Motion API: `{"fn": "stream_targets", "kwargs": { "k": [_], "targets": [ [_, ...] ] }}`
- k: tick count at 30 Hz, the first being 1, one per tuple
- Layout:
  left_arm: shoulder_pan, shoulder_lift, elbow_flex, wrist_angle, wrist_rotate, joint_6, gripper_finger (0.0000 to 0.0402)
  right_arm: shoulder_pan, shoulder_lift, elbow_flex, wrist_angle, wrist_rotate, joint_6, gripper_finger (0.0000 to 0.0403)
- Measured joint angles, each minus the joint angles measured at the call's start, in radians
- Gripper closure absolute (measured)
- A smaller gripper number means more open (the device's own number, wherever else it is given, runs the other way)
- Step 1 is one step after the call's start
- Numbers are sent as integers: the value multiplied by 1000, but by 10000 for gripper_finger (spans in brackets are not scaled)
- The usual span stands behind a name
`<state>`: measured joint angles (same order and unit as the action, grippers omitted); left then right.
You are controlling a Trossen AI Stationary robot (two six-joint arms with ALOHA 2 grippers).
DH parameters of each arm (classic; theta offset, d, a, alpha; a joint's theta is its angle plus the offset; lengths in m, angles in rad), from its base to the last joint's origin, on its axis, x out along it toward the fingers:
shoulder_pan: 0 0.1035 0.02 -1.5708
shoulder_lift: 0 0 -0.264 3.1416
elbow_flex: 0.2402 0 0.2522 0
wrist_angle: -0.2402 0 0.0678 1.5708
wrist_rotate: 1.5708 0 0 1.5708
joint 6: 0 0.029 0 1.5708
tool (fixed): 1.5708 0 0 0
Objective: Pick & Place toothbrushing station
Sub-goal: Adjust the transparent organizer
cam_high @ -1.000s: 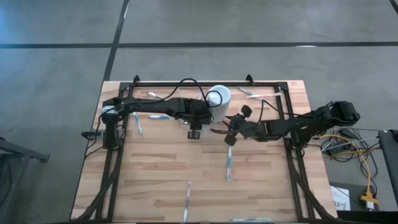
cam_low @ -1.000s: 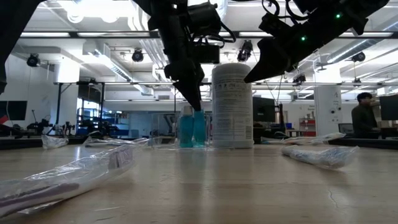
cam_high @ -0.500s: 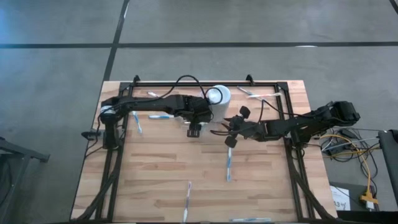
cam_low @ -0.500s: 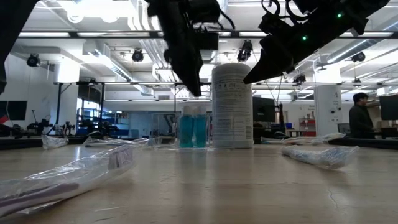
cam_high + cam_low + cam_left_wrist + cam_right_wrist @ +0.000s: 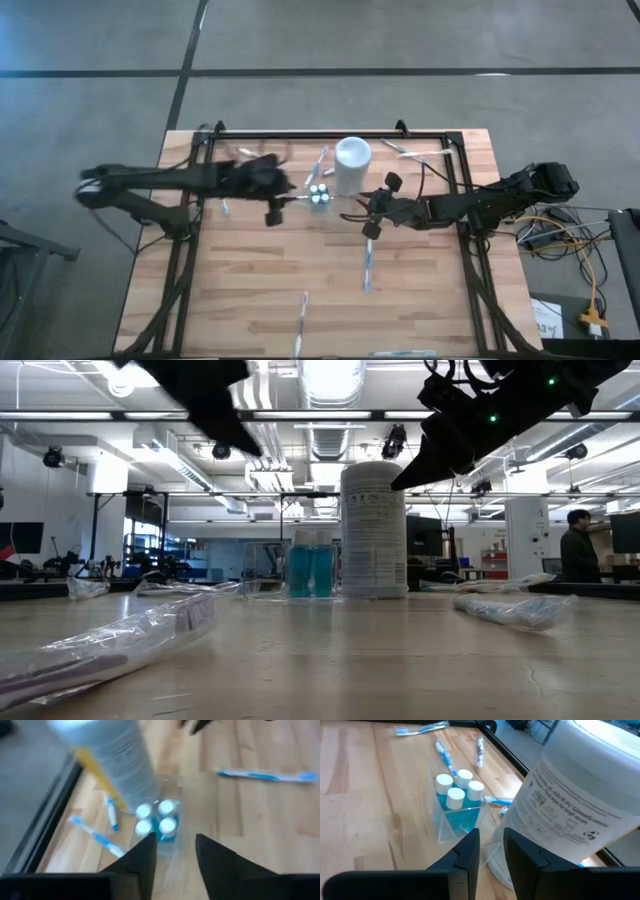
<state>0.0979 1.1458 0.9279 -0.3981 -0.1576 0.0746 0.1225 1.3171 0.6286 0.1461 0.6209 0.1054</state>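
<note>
A small clear holder with several teal, white-capped tubes stands on the table just left of the tall white cup. My left gripper hovers open above the table, left of the holder and apart from it, with nothing between its fingers. My right gripper hangs in the air right of the cup. Its fingers stand a narrow gap apart, and I see nothing held. Wrapped toothbrushes lie flat on the wood.
More toothbrushes lie near the front edge and behind the cup, and one lies by the left arm. A black frame runs along the far and side edges. Bare wood lies in the table's middle.
My left gripper has risen off the tops of the tubes in the holder and drawn back toward the table's left edge. The tubes and holder stay where they stood. My right arm has kept still.
</note>
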Motion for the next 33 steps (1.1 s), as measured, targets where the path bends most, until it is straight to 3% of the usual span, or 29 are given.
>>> {"fn": "stream_targets", "kwargs": {
  "k": [3, 6, 8, 13, 20, 24, 33],
  "targets": [
    [3, -167, -240, 173, -33, -75, 311, 11, 0, 0, 1, -1, 6, 336],
    [0, -298, -402, 275, -61, -123, 365, 11, 0, -1, 3, -1, 27, 351],
    [-1, -362, -476, 297, -121, -154, 391, 10, 15, -2, 23, 1, 29, 366],
    [0, -429, -557, 278, -305, -226, 396, 9, 95, -4, 130, -6, 0, 393],
    [1, -356, -590, 283, -339, -315, 399, -20, 246, 4, 343, -127, -34, 394],
    [0, -246, -590, 357, -279, -339, 399, -18, 311, 3, 367, -127, -7, 394],
    [3, 4, -559, 544, -281, -324, 400, -20, 349, 8, 363, -166, -22, 394]
  ]
}}
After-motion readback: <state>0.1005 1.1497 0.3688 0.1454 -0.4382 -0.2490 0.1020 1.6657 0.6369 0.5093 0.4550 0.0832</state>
